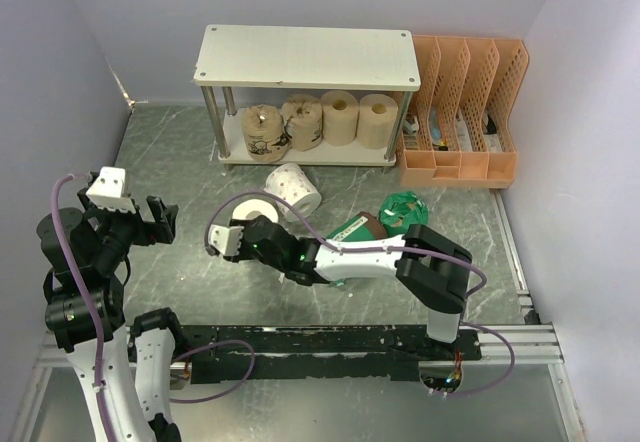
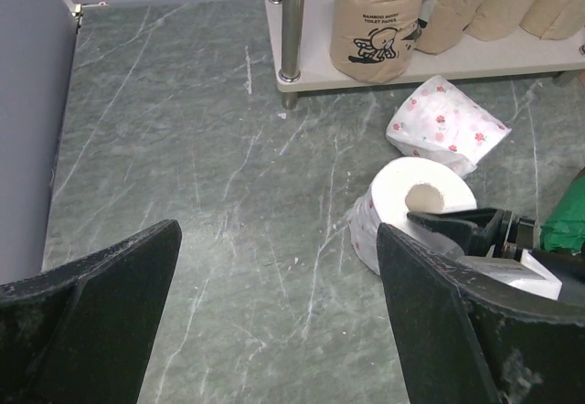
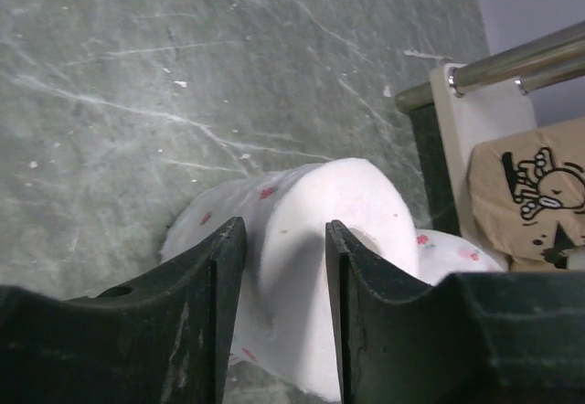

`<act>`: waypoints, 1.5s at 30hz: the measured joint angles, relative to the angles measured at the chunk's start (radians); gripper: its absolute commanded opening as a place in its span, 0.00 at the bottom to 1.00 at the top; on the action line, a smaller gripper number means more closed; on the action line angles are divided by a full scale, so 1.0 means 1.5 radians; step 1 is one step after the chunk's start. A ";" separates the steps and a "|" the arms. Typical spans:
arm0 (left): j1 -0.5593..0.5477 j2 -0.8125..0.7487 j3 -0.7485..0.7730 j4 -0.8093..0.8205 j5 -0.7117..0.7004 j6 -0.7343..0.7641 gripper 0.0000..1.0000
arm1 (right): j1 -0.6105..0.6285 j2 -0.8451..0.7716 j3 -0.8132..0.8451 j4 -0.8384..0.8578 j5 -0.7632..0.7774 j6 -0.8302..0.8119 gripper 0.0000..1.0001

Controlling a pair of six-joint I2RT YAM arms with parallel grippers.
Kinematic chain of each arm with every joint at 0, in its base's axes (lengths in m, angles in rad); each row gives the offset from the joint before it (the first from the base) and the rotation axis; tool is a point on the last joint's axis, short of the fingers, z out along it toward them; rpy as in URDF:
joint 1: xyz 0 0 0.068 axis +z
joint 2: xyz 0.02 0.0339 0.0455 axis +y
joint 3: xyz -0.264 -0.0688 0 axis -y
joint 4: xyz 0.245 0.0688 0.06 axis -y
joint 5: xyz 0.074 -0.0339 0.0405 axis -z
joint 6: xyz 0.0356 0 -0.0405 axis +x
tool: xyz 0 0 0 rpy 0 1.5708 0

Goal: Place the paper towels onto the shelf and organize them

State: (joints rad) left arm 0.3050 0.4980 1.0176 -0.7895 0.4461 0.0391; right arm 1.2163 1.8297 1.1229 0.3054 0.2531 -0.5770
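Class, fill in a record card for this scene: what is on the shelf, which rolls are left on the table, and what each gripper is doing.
Shelf top board: bare
Lower board: four tan rolls in a row, the leftmost with a printed label
Table: far white roll and near white roll in front of the shelf; two green-wrapped rolls to their right
Left gripper: open, empty
Right gripper: closing on near white roll
Right of shelf: orange file rack

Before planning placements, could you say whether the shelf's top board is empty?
Empty: the top board is bare; four tan rolls sit on the lower board.
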 measured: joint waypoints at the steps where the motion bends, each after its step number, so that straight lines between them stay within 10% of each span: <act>1: 0.000 0.000 0.000 0.000 0.000 0.000 0.98 | 0.001 0.000 0.000 -0.004 -0.006 0.001 0.26; 4: 0.001 0.001 0.000 0.000 0.000 0.000 0.98 | 0.002 0.000 -0.001 -0.018 -0.024 0.009 0.00; 24: 0.018 0.004 0.000 0.000 0.001 0.000 0.98 | -0.001 -0.190 0.206 -0.290 -0.039 0.017 0.00; 45: 0.036 -0.037 0.000 0.001 -0.028 -0.009 0.98 | -0.060 0.037 0.836 -0.382 0.079 -0.225 0.00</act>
State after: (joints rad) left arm 0.3595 0.4427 1.0176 -0.7887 0.4034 0.0254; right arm 1.1263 1.8851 2.3764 -0.2684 0.3710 -0.9146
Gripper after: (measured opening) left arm 0.986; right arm 0.039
